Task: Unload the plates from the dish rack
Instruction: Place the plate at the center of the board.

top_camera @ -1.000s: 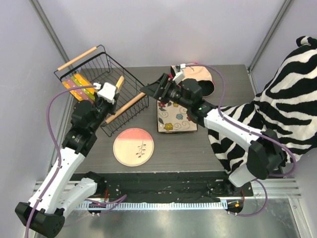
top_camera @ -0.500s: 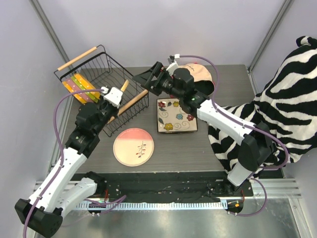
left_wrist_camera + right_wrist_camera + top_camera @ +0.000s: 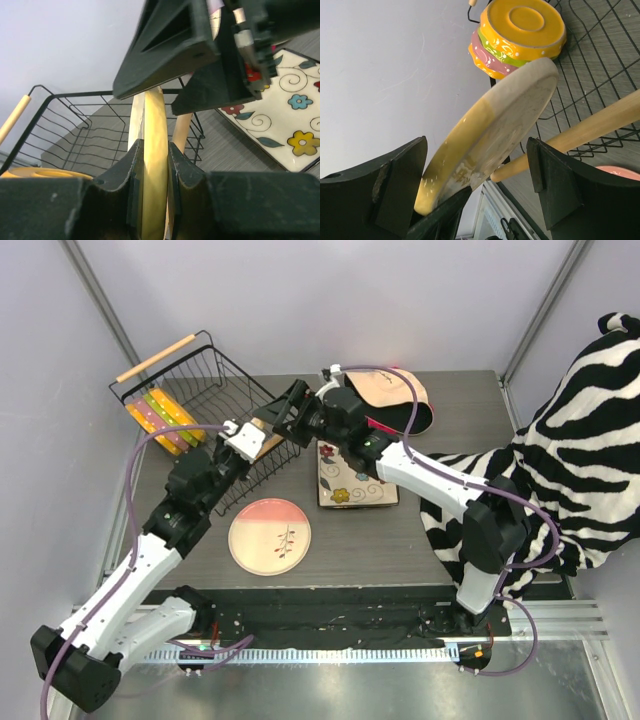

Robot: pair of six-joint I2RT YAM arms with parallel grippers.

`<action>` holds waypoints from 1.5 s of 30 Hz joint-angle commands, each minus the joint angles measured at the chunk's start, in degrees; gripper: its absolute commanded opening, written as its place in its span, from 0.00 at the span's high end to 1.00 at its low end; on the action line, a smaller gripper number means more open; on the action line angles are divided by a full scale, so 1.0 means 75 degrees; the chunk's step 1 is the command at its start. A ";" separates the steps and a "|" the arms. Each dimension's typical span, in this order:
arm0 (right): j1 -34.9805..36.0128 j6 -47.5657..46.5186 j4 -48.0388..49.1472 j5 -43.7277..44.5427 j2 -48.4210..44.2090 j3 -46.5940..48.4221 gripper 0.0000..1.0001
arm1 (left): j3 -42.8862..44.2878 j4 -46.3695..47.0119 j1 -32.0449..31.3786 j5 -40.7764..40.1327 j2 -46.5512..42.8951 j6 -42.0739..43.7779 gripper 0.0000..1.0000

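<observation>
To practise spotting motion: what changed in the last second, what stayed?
The right gripper swung left from above the square plate to straddle, open, the cream-yellow plate, which the left gripper, shut on it, carried rightward. Square plate and pink plate stayed put.

Cream-and-yellow plate (image 3: 490, 135) mid-frame; stacked plates (image 3: 520, 35) above it are orange, green and pink with white dots. Lower centre, pink plate (image 3: 269, 535) with dark sprig. Square plate (image 3: 355, 490) cream, coloured flowers. Dish rack (image 3: 225, 390) black wire.
</observation>
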 commanded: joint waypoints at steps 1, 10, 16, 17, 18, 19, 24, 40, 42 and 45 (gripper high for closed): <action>0.0015 -0.0074 -0.0182 0.0143 0.0154 0.0608 0.11 | 0.0038 0.1407 -0.0451 -0.0148 -0.0025 0.0325 1.00; -0.0020 -0.0237 -0.0955 -0.1053 0.0518 0.0972 0.20 | -0.0056 0.1221 -0.0733 0.0097 0.0104 0.0935 1.00; -0.0032 -0.0507 -0.1425 -0.1111 0.0412 0.1042 0.26 | -0.0009 0.0998 -0.0757 0.0472 0.0198 0.1111 1.00; -0.0032 -0.0473 -0.1425 -0.1158 0.0447 0.1042 0.28 | -0.0009 0.0997 -0.0780 0.0565 0.0244 0.1111 1.00; -0.0032 -0.0449 -0.1414 -0.1216 0.0471 0.1077 0.32 | 0.0002 0.0951 -0.0826 0.0555 0.0280 0.1123 1.00; -0.0032 -0.0414 -0.1402 -0.1275 0.0494 0.1112 0.34 | -0.0009 0.0927 -0.0850 0.0555 0.0292 0.1192 1.00; -0.0044 -0.0355 -0.1249 -0.1358 0.0459 0.1148 0.52 | -0.0150 0.1079 -0.0979 0.0555 0.0268 0.1240 1.00; -0.0665 -0.0038 -0.0066 -0.1733 0.0178 0.0000 0.99 | -0.0150 0.1244 -0.1378 0.0648 0.0690 0.0900 0.69; -0.0688 -0.0120 -0.0019 -0.1744 0.0143 -0.0117 0.99 | -0.0127 0.1244 -0.1389 0.0683 0.0714 0.0807 0.58; -0.0735 -0.0296 0.0075 -0.1744 0.0073 -0.0246 0.99 | -0.0045 0.1197 -0.1425 0.0777 0.0749 0.0597 0.42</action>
